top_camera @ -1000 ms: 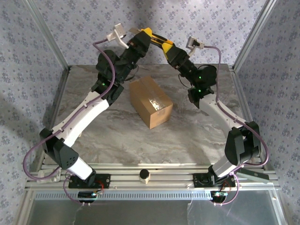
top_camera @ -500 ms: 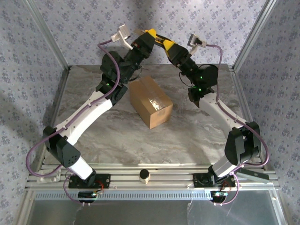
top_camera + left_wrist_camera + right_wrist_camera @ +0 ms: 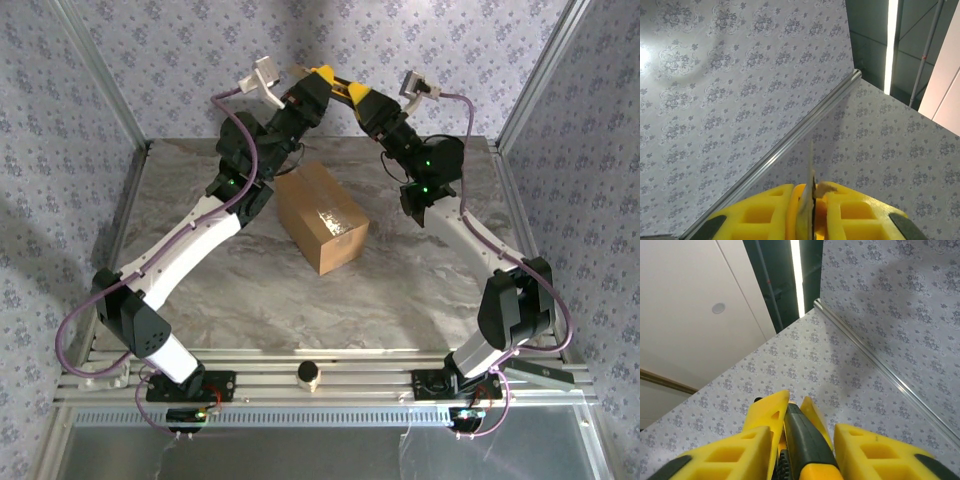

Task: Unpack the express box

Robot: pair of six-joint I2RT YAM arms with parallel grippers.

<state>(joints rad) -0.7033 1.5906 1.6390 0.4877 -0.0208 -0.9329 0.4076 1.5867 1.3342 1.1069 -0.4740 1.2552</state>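
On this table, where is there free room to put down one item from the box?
The widest bare patch of table lies in front of the express box, bordered by the near rail, the left arm and the right arm. A smaller patch lies between the box and the right arm. It is crowded behind the box, where both arms bend close.

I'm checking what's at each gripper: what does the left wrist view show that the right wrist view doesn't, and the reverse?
Left wrist, not right wrist: a thin pale strip, edge-on, pinched in the shut left gripper.
Right wrist, not left wrist: a black-and-yellow tool between the fingers of the right gripper, and a white ceiling panel.
Both: yellow fingers, the patterned wall, a metal frame rail and a bright light strip.
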